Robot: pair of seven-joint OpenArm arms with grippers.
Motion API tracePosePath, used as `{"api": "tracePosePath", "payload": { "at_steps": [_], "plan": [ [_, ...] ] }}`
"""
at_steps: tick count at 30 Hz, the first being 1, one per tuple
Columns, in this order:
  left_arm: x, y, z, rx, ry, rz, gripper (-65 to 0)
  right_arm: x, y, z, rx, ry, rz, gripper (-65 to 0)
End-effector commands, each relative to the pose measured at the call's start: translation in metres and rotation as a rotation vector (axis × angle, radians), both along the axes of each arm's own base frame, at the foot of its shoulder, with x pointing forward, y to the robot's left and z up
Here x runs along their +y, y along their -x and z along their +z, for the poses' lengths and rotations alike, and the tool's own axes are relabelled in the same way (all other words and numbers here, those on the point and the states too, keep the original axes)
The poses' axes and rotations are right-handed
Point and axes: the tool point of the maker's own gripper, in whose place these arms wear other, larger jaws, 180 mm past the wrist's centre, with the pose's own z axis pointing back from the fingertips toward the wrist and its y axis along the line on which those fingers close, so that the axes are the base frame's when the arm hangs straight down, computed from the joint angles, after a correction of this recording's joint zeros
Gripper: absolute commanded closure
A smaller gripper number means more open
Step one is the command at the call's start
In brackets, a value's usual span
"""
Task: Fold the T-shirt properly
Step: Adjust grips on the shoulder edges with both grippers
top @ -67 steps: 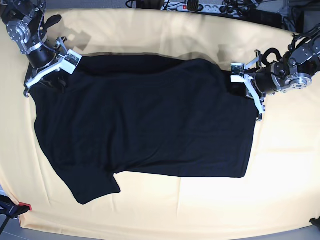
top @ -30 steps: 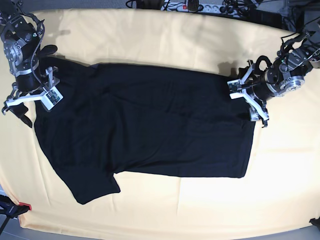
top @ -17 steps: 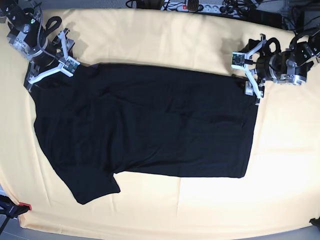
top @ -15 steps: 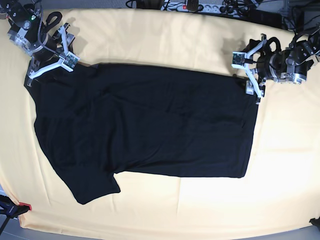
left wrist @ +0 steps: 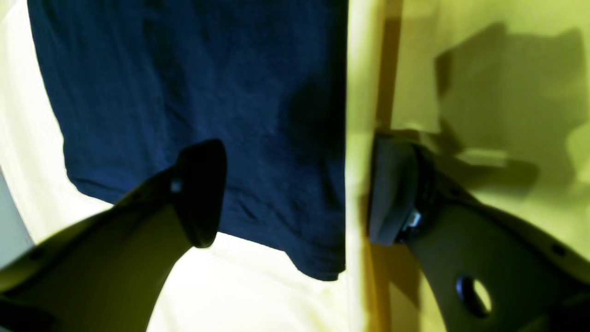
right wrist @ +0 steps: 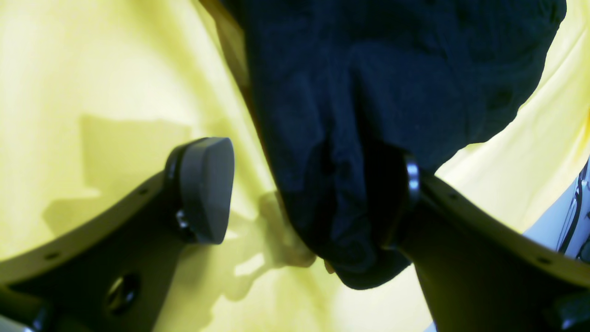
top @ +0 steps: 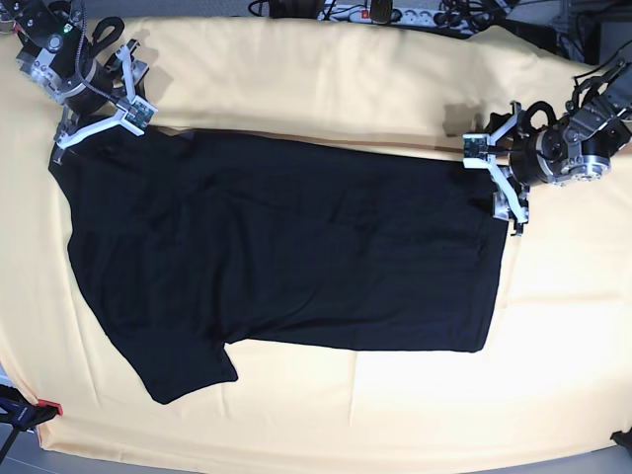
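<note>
Now T-shirt (top: 286, 247) corners sit between left gripper (left wrist: 295, 193); right gripper (right wrist: 318, 193).

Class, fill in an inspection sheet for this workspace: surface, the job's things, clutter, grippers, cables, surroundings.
Surface: yellow table cloth, wrinkled along its edges.
Job's things: black T-shirt spread flat, plain side showing, one sleeve toward the near edge.
Clutter: nothing seen on the cloth.
Grippers: left gripper open at the shirt's corner; right gripper open at the opposite corner, neither clamped.
Cables: power strip and cords behind the far edge.
Surroundings: red-tipped clamp at a near corner.
</note>
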Motion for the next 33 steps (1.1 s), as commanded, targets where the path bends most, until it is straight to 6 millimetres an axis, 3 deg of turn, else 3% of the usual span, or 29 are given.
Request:
{"api": "tracePosePath", "payload": {
  "at_steps": [1,6,19,33],
  "plan": [
    [0.024,-0.014,-0.002,-0.077,-0.107,0.042,-45.5,-0.001,-0.006,0.008,-0.032,0.009,0.01,-45.0],
    [0.026,-0.036,0.013,-0.209,-0.098,0.071,-45.5,-0.002,-0.007,0.009,-0.04,0.008,0.001,-45.0],
    [0.039,-0.045,0.022,-0.251,-0.149,0.068,-45.5,-0.002,-0.007,0.009,-0.039,0.009,0.002,-45.0],
    [0.037,-0.075,0.053,-0.465,-0.073,0.152,-45.5,-0.002,-0.007,0.009,-0.041,0.01,0.002,-44.9]
  ]
}}
